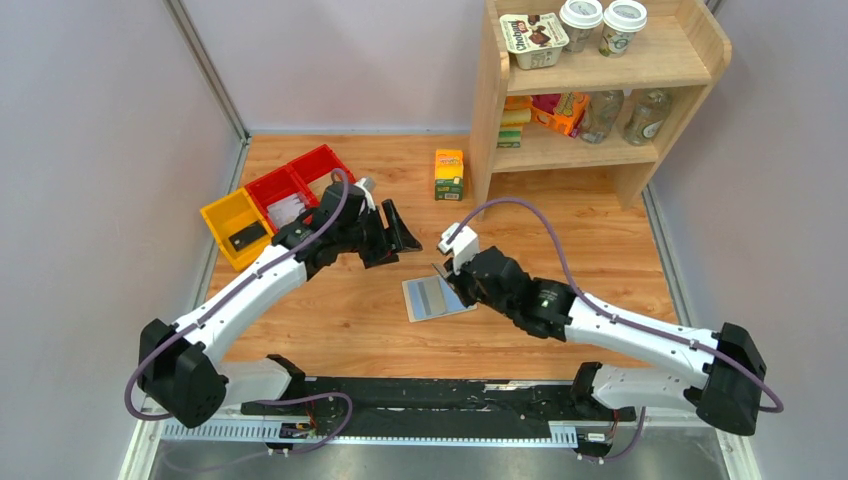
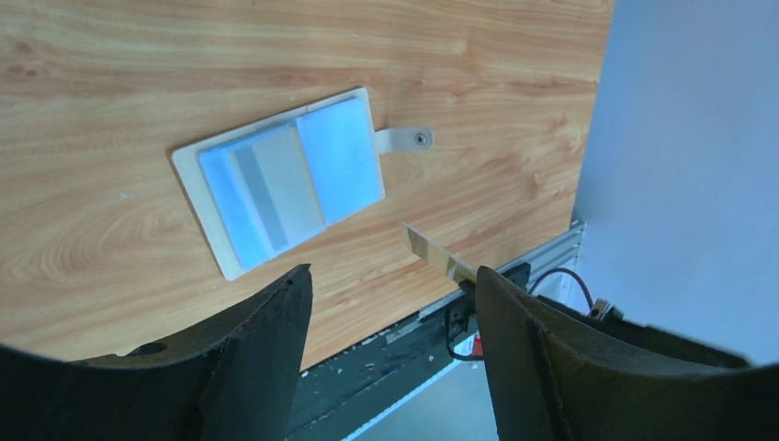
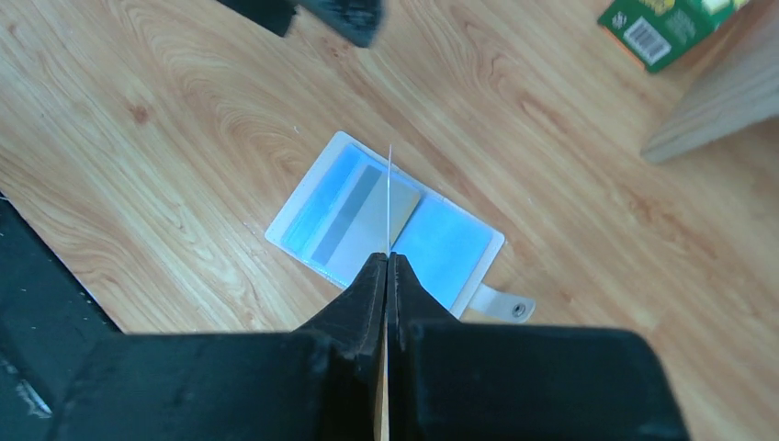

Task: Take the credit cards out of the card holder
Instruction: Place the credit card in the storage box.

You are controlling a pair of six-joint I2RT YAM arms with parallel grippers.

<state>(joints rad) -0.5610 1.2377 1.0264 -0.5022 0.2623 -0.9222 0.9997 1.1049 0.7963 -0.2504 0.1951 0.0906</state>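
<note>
The card holder lies spread open on the wooden table, light blue inside, its tab pointing away from the fold. A grey credit card with a dark stripe rests on one half of it. My right gripper is shut on a second credit card, held edge-on well above the holder; that card shows as a tilted strip in the left wrist view. My left gripper hangs open and empty, up and to the left of the holder.
A yellow bin and red bins stand at the back left, with flat items inside. A small juice box stands beside a wooden shelf of groceries at the back right. The near table edge has a black rail.
</note>
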